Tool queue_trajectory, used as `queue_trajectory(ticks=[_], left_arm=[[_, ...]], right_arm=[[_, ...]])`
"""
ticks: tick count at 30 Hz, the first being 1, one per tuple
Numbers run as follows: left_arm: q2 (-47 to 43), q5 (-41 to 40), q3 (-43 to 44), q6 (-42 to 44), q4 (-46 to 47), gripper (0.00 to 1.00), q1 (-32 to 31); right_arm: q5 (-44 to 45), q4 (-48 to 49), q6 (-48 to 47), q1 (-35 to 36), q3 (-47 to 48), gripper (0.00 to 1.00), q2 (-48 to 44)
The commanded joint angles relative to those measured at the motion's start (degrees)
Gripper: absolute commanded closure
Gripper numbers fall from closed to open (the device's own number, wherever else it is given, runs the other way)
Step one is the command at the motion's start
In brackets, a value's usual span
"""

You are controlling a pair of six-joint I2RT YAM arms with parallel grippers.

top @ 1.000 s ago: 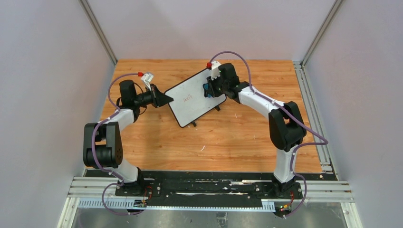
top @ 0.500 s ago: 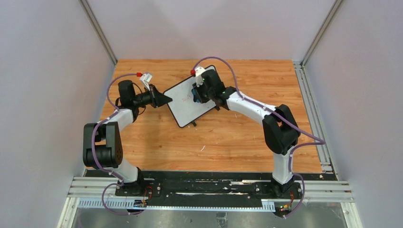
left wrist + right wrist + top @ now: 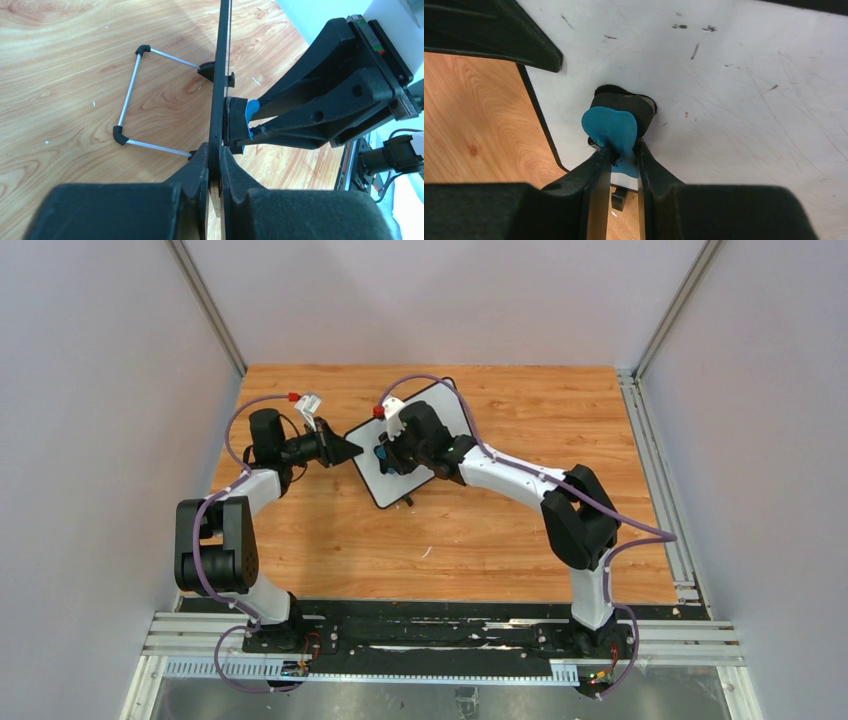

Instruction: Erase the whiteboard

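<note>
The whiteboard (image 3: 412, 468), white with a thin black frame, stands tilted on the wooden table. My left gripper (image 3: 352, 449) is shut on its left edge; in the left wrist view the board's black edge (image 3: 220, 90) runs between the fingers. My right gripper (image 3: 385, 456) is shut on the blue eraser (image 3: 611, 131) and presses its black felt against the board's face (image 3: 734, 100) near the lower left corner. The eraser also shows in the left wrist view (image 3: 251, 115). The board bears faint dark smudges and scratches; no red writing shows.
The board's wire stand (image 3: 131, 95) with black feet sits behind it on the wooden tabletop (image 3: 480, 530). Grey walls and aluminium rails (image 3: 660, 480) enclose the table on three sides.
My right gripper has swept the eraser leftward and down across the board, from its upper right to the left part. The red writing is no longer seen. The left gripper has not moved.
</note>
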Motion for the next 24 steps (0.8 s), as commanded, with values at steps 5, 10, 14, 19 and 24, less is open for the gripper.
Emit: queue_trajectory(ticks=[5, 10, 14, 19, 24], left_arm=[[0.4, -3.71, -0.14, 4.91, -2.61, 1.0, -0.35], [0.48, -3.63, 0.04, 4.99, -2.74, 1.0, -0.34], [0.46, -3.7, 0.17, 5.25, -3.17, 1.0, -0.34], [0.51, -3.75, 0.24, 5.35, -3.37, 1.0, -0.34], [0.54, -3.78, 0.23, 5.36, -3.41, 1.0, -0.34]], right_arm=[[1.92, 0.24, -1.8, -7.65, -1.39, 0.99, 0.5], [2.36, 0.05, -2.63, -11.75, -2.54, 0.99, -1.49], [2.59, -0.21, -2.96, -13.63, -3.04, 0.99, -2.4], [0.66, 0.32, -1.7, -13.63, -3.18, 0.99, -2.82], [-0.41, 0.56, -0.86, -11.14, -1.87, 0.99, -1.94]])
